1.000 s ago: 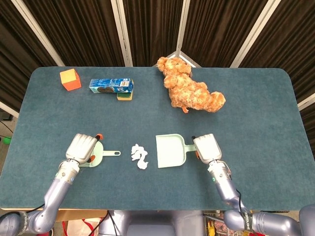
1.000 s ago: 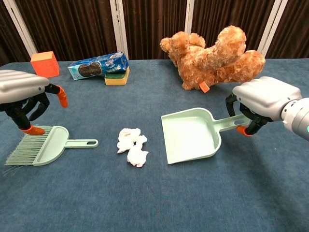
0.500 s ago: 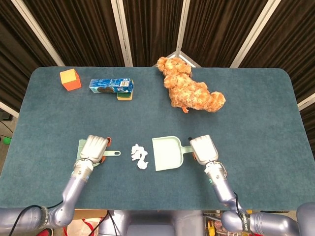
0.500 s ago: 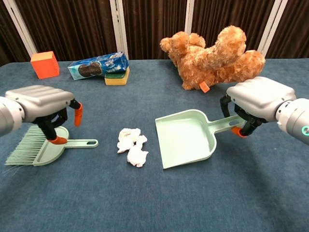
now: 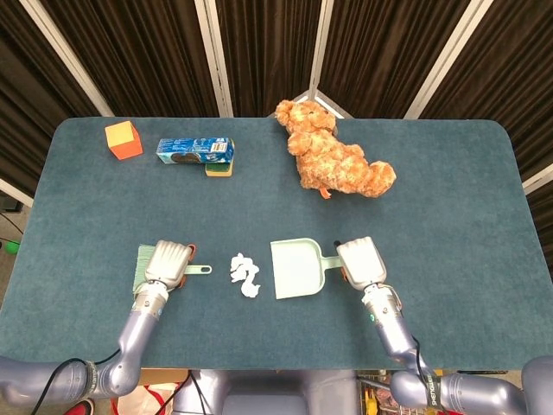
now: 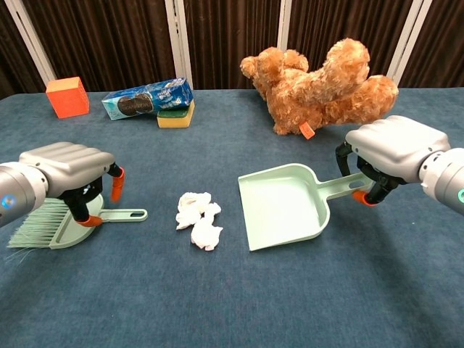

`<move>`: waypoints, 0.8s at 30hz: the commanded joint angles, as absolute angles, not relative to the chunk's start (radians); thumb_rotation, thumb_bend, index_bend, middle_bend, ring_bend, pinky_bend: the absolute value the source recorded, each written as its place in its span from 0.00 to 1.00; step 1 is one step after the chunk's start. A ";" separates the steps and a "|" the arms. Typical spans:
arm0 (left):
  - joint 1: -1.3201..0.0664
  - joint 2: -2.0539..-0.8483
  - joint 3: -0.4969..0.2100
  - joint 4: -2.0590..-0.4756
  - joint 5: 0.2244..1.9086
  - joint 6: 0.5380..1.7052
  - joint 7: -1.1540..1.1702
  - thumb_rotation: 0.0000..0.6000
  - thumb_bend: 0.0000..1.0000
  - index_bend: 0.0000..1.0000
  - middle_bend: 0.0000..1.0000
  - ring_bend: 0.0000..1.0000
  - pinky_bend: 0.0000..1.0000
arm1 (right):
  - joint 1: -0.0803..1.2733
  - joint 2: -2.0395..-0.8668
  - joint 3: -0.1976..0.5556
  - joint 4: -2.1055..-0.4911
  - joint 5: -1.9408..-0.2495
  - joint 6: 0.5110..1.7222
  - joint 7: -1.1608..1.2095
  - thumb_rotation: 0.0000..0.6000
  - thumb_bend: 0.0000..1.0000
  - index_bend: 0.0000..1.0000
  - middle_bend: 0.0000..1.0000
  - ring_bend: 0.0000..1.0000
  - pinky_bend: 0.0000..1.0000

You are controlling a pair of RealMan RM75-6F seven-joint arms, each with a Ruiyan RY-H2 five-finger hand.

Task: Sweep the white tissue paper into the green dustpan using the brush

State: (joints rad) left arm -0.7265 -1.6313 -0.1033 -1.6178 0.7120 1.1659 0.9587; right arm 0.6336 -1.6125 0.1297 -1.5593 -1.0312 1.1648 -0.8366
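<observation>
Right hand [image 6: 391, 152] on unlabelled dustpan [image 6: 283, 206]

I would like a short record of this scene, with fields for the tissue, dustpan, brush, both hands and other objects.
tissue: white tissue paper lies crumpled on the table, between brush and dustpan
dustpan: green dustpan, open mouth toward the tissue
brush: brush flat on the table, handle toward the tissue
left hand: left hand over the brush, grip not clear
right hand: right hand holds the dustpan handle
others: teddy bear, orange cube, cookie pack on sponge
</observation>
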 commanded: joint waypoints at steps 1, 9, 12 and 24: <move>-0.728 -1.643 -0.104 -1.604 0.694 1.161 0.951 1.00 0.36 0.44 0.83 0.81 0.90 | 0.634 -1.612 0.129 -1.558 -1.030 1.165 -0.834 1.00 0.44 0.67 0.85 0.83 0.86; -0.737 -1.680 -0.101 -1.581 0.687 1.156 0.933 1.00 0.39 0.45 0.83 0.81 0.90 | 0.635 -1.605 0.123 -1.560 -1.032 1.167 -0.831 1.00 0.45 0.67 0.84 0.83 0.86; -0.739 -1.687 -0.100 -1.578 0.688 1.158 0.930 1.00 0.43 0.49 0.85 0.83 0.91 | 0.636 -1.606 0.124 -1.557 -1.028 1.164 -0.830 1.00 0.45 0.67 0.85 0.83 0.86; -0.725 -1.651 -0.143 -1.643 0.745 1.201 0.836 1.00 0.64 0.75 0.99 0.95 0.98 | 0.635 -1.600 0.109 -1.568 -1.036 1.173 -0.841 1.00 0.45 0.67 0.85 0.83 0.86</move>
